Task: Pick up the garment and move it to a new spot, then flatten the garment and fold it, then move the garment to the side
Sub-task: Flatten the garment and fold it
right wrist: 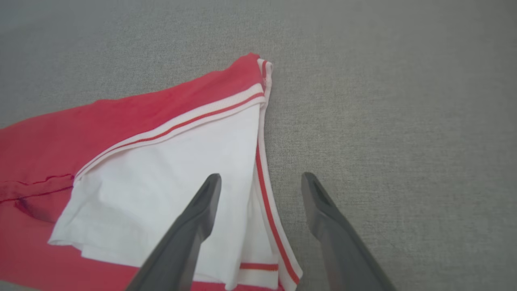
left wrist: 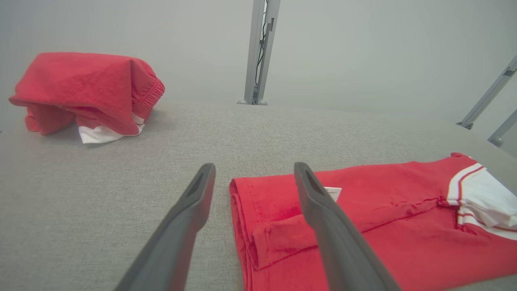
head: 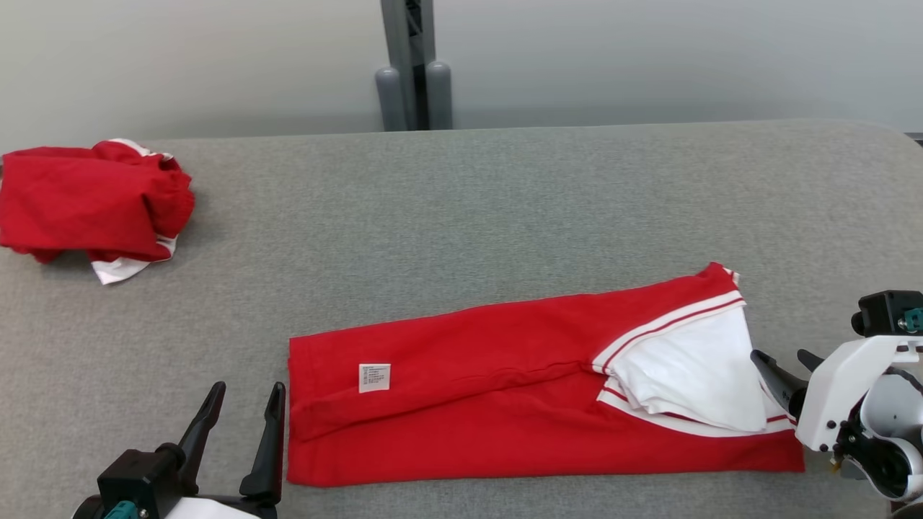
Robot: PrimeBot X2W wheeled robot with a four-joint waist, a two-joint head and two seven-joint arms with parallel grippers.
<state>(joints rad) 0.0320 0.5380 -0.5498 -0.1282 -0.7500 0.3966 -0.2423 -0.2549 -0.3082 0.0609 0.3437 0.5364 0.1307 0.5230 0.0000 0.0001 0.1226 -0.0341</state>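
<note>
Head view: garment (head: 505, 389) lies long-folded at 6 o'clock on the table (head: 505, 202). My left gripper (head: 246, 393) sits at its 9 o'clock end, right gripper (head: 780, 357) at its 3 o'clock end, both spread wide, empty. I'd pinch every layer before folding across.

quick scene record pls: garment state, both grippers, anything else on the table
garment: red, flat, folded into a long strip, white part at its right end
left gripper: open, beside garment's left end, holding nothing
right gripper: open, at the white end, holding nothing
other: crumpled red garment at far left of table
table: grey fabric top
</note>
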